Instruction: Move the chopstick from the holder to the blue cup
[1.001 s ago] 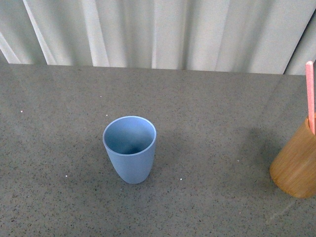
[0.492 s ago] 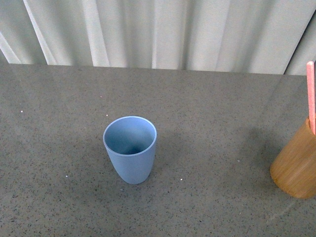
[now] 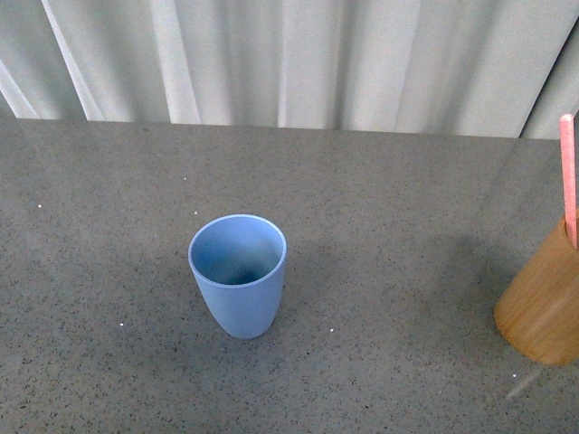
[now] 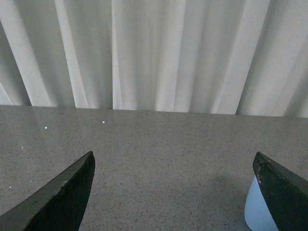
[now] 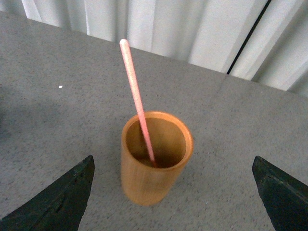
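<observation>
The blue cup (image 3: 237, 275) stands upright and empty on the grey table, left of centre in the front view. Its pale side (image 4: 256, 211) shows beside one fingertip in the left wrist view. The tan holder (image 3: 541, 304) stands at the right edge with a pink chopstick (image 3: 568, 179) sticking up out of it. In the right wrist view the holder (image 5: 153, 163) stands upright with one chopstick (image 5: 137, 98) leaning in it. My right gripper (image 5: 173, 166) is open, its fingertips wide apart either side of the holder. My left gripper (image 4: 174, 161) is open and empty. Neither arm shows in the front view.
A white pleated curtain (image 3: 289, 59) hangs along the far edge of the speckled grey table (image 3: 380, 217). A dark vertical gap (image 5: 248, 36) in the curtain shows in the right wrist view.
The front view has shifted very slightly; the cup and holder stand where they were.
</observation>
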`<state>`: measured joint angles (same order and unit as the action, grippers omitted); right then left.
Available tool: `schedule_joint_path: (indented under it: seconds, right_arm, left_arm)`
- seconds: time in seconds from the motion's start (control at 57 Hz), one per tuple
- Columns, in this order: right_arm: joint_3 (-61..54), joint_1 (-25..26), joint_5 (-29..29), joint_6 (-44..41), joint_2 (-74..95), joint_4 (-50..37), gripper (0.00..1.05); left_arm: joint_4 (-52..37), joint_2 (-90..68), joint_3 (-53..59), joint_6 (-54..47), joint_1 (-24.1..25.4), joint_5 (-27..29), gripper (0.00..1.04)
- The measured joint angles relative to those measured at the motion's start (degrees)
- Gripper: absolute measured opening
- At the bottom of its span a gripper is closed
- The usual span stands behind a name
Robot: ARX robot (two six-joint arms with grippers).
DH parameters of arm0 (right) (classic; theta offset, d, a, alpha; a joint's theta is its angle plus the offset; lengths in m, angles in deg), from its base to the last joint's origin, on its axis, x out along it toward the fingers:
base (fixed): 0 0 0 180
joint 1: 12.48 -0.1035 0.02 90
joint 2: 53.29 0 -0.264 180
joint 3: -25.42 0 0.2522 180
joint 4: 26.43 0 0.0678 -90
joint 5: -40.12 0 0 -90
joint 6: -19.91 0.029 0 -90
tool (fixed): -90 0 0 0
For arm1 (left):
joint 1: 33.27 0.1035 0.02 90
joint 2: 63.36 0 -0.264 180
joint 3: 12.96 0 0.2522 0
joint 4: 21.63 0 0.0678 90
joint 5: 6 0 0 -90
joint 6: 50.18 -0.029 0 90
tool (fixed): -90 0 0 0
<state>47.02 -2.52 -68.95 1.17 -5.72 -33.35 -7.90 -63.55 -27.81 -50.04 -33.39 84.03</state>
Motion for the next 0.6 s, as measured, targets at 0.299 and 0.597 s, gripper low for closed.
schedule_joint_path:
  seconds: [0.299,0.597]
  right_arm:
    - [1.6,-0.8,-1.7,0.9,25.2,-24.2,0.95]
    - [7.5,-5.8,0.1,2.5,37.0,-30.4,0.95]
  left_arm:
    - [0.0,0.0,0.0,0.0,0.0,0.0,0.98]
    - [0.0,0.0,0.0,0.0,0.0,0.0,0.98]
